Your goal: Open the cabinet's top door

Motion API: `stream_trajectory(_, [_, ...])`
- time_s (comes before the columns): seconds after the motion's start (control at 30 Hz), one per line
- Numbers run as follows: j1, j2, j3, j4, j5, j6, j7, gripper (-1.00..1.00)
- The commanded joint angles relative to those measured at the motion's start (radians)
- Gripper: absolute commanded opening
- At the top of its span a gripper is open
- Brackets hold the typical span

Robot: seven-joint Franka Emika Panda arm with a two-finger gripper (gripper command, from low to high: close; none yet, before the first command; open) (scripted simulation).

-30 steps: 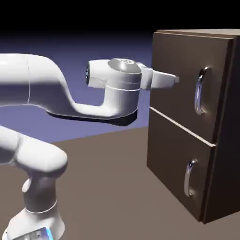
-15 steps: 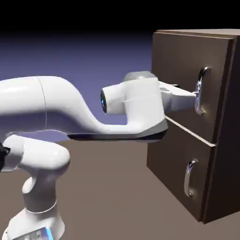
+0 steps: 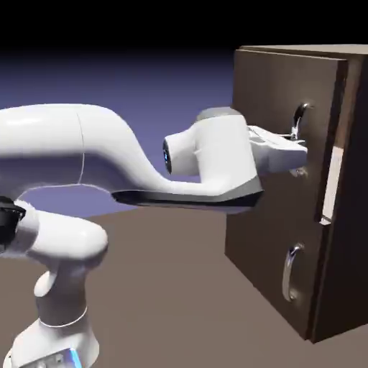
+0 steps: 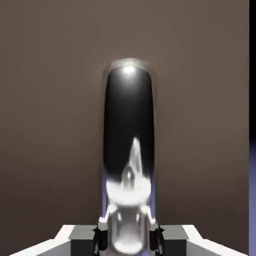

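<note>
Exterior view — tool point(image 3: 296, 154) clamped on top door point(image 3: 277, 122) handle point(image 3: 299, 115), door ajar.

Rendered simulation scene, not a real room. Plain blue-violet backdrop point(image 3: 144, 79), flat brown desk point(image 3: 165, 287), one boxy cabinet point(image 3: 273, 237), white robot arm point(image 3: 72, 151).

The cabinet point(image 3: 280, 251) looked like dark-brown wood with a matt, smooth face, and the top door point(image 3: 277, 122) had the same flat finish. Its curved handle point(image 4: 129, 145) was polished silver metal, mirror-glossy with a bright highlight. The arm point(image 3: 93, 154) was smooth white plastic with a soft sheen. The table point(image 3: 172, 287) looked dull brown.
</note>
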Motion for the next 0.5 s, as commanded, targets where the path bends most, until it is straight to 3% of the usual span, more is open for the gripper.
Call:
stream_trajectory(0.0, [-0.036,0.001,0.029,-0.023,0.018,-0.012,0.002,-1.0])
stream_trajectory(0.47, [-0.541,-0.083,0.487,-0.309,0.36,-0.111,-0.026,-1.0])
